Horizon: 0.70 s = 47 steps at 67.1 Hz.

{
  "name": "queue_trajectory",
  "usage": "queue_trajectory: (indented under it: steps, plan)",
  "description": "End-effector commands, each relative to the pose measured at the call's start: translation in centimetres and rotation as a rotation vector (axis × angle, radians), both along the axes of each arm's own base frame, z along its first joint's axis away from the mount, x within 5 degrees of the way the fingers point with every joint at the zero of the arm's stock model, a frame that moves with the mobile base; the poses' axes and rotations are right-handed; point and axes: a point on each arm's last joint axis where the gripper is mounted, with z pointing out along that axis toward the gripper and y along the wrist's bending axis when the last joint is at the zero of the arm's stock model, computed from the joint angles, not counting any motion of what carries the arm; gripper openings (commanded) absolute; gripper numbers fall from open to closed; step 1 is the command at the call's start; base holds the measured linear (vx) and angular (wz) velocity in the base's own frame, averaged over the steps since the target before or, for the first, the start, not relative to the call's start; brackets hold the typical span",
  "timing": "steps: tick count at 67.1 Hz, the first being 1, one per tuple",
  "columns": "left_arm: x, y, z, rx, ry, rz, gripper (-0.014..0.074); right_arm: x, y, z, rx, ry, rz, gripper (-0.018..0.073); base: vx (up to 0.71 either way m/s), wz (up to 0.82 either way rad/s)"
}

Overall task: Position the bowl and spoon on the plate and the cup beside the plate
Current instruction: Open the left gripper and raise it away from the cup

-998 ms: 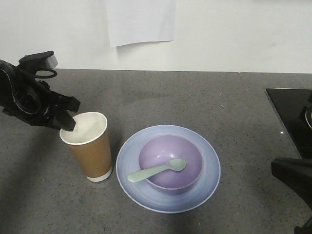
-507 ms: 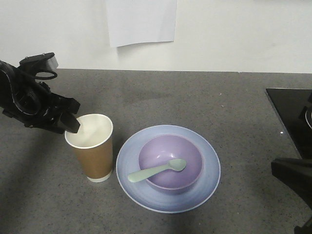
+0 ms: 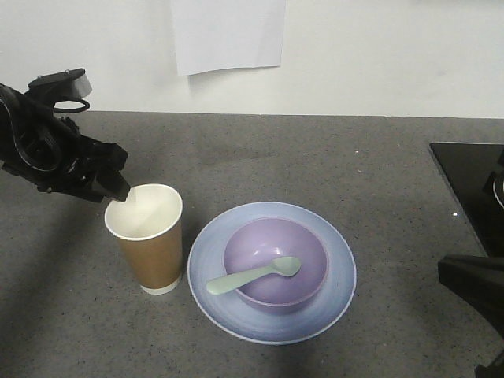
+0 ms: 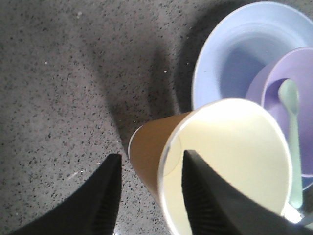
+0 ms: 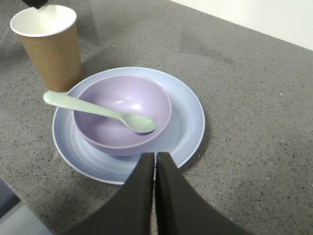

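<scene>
The brown paper cup (image 3: 150, 244) stands upright on the counter, just left of the light blue plate (image 3: 331, 307). On the plate sits the lavender bowl (image 3: 260, 244), and the mint spoon (image 3: 252, 276) lies across it with the handle over the bowl's left rim. My left gripper (image 3: 118, 185) hovers at the cup's far-left rim. In the left wrist view the left gripper (image 4: 152, 155) is open, one finger outside the cup (image 4: 230, 147) and one over its mouth. My right gripper (image 5: 155, 155) is shut and empty, well to the right of the plate.
A black hob (image 3: 468, 181) lies at the counter's right edge, with the right arm (image 3: 472, 291) in front of it. A white wall with a paper sheet (image 3: 228, 31) closes the back of the grey counter (image 3: 315, 157).
The cup was tilted a second ago and now stands upright, a little closer to the plate. My left gripper has let go of its rim and lifted slightly. The right arm has not moved.
</scene>
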Motion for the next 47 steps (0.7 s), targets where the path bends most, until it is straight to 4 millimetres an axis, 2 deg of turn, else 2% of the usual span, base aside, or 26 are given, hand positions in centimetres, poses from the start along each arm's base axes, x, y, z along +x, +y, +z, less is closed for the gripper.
queue_trajectory:
  steps: [1, 10, 19, 26, 40, 47]
  plan:
    - [-0.5, -0.4, 3.1, -0.061, -0.088, -0.004, 0.0298, 0.3, -0.1, 1.3, 0.037, -0.075, -0.023, -0.0004, 0.0, 0.0]
    - [-1.0, -0.3, 5.0, -0.064, -0.126, -0.02, 0.0297, 0.3, -0.1, 1.3, 0.037, -0.075, -0.023, -0.0004, 0.0, 0.0]
    - [-2.4, 0.1, 7.3, -0.051, -0.195, -0.029, 0.0264, 0.4, -0.1, 1.5, 0.044, -0.09, -0.031, -0.0004, 0.0, 0.0]
    - [-4.0, 0.7, 9.1, -0.021, -0.277, -0.019, 0.0201, 0.6, -0.1, 1.9, 0.089, -0.127, -0.058, -0.0004, 0.0, 0.0]
    - [-8.2, 3.1, 13.0, 0.093, -0.495, 0.107, 0.0002, 1.0, -0.3, 2.9, 0.154, -0.22, -0.109, -0.0004, 0.0, 0.0]
    - [-10.5, 4.5, 13.9, 0.154, -0.603, 0.2, -0.0008, 1.1, -0.4, 3.1, 0.16, -0.235, -0.117, -0.0004, 0.0, 0.0]
